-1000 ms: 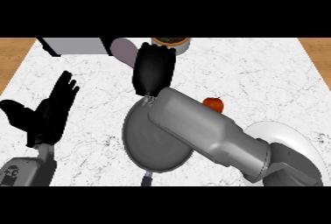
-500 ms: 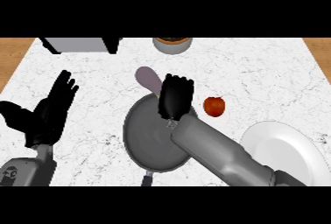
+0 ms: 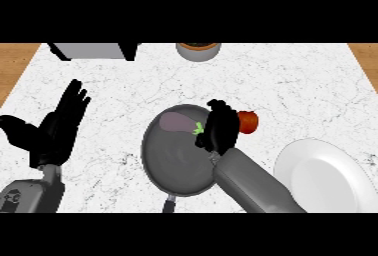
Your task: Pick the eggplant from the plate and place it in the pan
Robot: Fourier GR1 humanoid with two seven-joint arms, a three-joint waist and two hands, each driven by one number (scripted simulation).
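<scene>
On the tabletop, the pan now has the eggplant lying inside its far rim, well apart from the plate; half a second ago it hung beyond that rim. The right hand opens its fingers just right of the green stem end, while the left hand rests at the left, fingers spread. Light, smooth-skinned and probably slippery, the eggplant seems best taken across its thick body.
</scene>
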